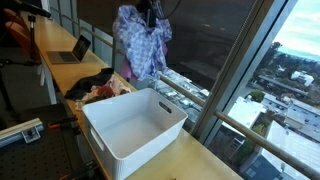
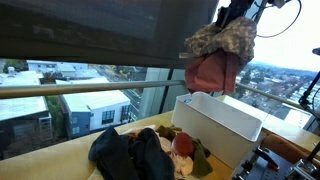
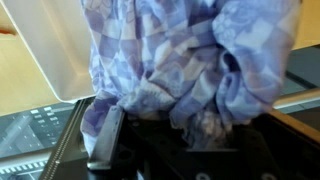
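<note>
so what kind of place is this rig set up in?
Probably a high-rise office or lab: tall windows looking down on city rooftops, a laptop on a long wooden desk, plus a white bin and clothes pile.

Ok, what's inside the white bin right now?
The white bin shows only bare white floor and walls in an exterior view; the strip just behind its near wall is hidden. The plaid cloth hangs above it, not inside; the clothes pile lies beside it.
</note>
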Tool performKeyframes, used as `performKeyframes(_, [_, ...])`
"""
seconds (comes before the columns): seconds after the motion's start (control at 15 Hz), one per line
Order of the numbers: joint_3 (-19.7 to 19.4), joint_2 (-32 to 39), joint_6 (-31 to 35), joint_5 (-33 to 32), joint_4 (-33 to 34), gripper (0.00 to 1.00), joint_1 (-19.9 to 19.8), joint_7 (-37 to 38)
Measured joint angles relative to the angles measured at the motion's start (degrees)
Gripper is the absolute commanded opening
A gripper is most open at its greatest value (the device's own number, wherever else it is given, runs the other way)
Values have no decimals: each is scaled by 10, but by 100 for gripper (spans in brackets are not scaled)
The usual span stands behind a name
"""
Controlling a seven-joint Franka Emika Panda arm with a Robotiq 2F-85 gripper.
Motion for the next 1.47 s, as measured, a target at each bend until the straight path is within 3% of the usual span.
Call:
performKeyframes(0.47, [96, 38, -45, -61, 56, 0, 112, 90])
performKeyframes(0.8, [110, 123, -38, -67, 36, 0, 159, 106])
performKeyframes(0.87, [109, 140, -35, -67, 33, 9, 161, 106])
performKeyframes(0.93, [108, 155, -33, -67, 31, 26, 161, 105])
performKeyframes(1.47, [93, 207, -29, -67, 33, 82, 164, 94])
